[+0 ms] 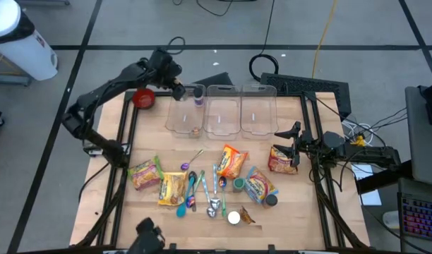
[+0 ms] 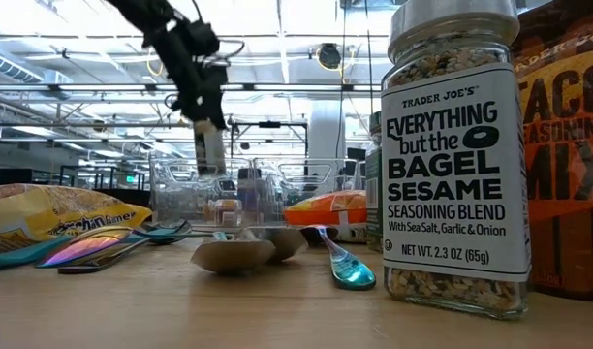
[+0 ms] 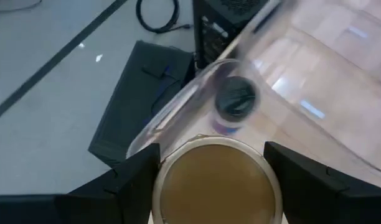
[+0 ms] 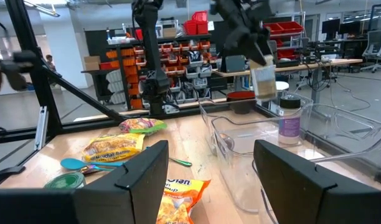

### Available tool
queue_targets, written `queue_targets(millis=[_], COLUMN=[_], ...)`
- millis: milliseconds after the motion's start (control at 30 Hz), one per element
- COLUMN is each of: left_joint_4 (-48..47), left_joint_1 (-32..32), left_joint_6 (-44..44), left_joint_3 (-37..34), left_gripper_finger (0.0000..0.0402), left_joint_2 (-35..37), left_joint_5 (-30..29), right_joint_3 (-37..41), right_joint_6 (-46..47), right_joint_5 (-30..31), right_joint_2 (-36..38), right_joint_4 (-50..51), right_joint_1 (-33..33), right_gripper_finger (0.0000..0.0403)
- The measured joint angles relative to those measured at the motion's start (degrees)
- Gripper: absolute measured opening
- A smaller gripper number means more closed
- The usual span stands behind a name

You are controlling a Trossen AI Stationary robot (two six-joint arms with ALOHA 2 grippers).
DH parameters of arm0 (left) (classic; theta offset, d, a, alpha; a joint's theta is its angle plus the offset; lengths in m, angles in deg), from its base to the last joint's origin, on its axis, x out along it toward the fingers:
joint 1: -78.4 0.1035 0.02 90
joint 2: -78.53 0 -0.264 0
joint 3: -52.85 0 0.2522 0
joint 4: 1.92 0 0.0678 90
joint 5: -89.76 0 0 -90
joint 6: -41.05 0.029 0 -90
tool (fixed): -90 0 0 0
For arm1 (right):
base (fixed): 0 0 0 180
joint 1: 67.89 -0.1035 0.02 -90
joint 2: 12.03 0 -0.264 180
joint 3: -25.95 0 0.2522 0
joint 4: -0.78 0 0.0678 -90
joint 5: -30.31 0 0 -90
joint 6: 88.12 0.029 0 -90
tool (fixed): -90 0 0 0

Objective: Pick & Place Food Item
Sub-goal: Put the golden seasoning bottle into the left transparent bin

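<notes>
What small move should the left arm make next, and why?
Probably lower a little, then open. The left gripper holds a spice jar above the leftmost clear bin, where another jar already stands, so a short descent should avoid a drop.

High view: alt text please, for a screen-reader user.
The left claw holds a small jar over the leftmost of three clear bins at the table's far edge. The right claw hovers open by a noodle packet; packets, spoons and jars lie scattered nearer.
</notes>
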Motion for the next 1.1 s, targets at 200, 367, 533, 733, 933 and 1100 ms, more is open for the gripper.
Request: queue_targets(millis=[200,367,533,733,933,1100], left_joint_4=[7.28,9.11,10.39,10.84,10.6,10.84], left_joint_1=[3.67,3.87,3.41,3.12,2.49,1.64], left_joint_6=[-2.24,-2.48,-2.55,-2.55,-2.65,-2.7], left_joint_3=[-4.27,-4.39,-4.45,-4.38,-4.4,-4.25], left_gripper_finger=[0.027,0.027,0.027,0.0275,0.0285,0.0306], left_joint_2=[-3.65,-6.99,-10.0,-12.29,-11.81,-9.86], left_joint_5=[1.93,1.97,2.0,1.92,-1.51,-1.59], right_joint_3=[0.0,-0.01,-0.01,-0.01,-0.01,-0.01], right_joint_6=[0.0,0.0,0.0,0.0,0.0,0.0], right_joint_5=[-0.01,0.0,0.0,0.0,-0.01,0.0], right_joint_2=[0.0,0.0,0.0,0.0,0.0,0.0], right_joint_4=[0.0,0.0,0.0,0.0,0.0,0.0], right_joint_1=[0.0,0.0,0.0,0.0,0.0,0.0], right_gripper_finger=[0.0232,0.0232,0.0232,0.0232,0.0232,0.0232])
